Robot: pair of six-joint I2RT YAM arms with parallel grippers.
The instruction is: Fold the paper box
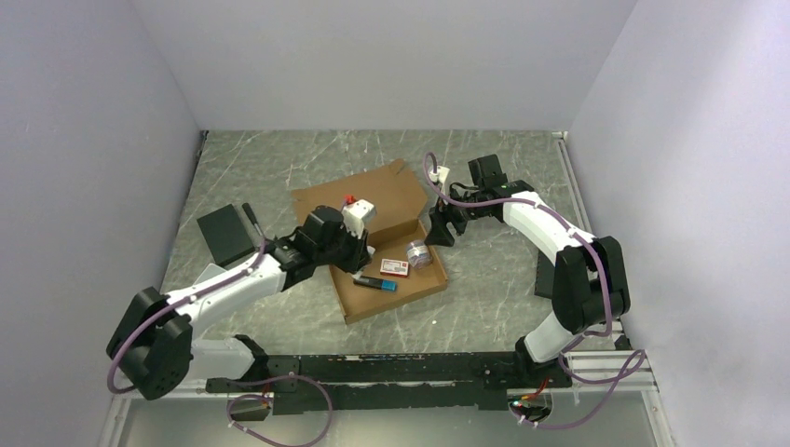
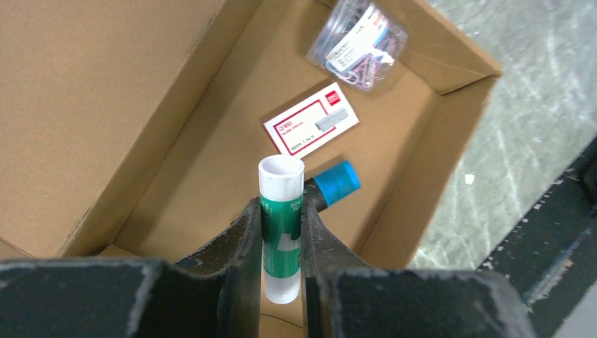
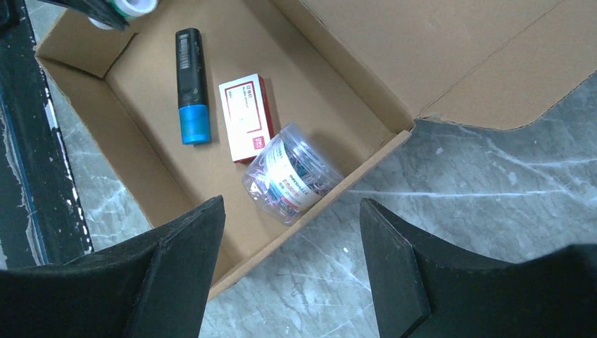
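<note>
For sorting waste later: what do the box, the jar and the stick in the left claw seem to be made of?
The box: brown corrugated cardboard, matte, with creased folds and raw cut edges. The jar: probably clear glossy plastic; coloured clips show through it. The stick: apparently smooth white plastic with a green label.

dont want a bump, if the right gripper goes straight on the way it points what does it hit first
Probably the clear jar of paper clips lying in the box by its wall; it sits centred ahead of the open right gripper. Depth is hard to judge.
</note>
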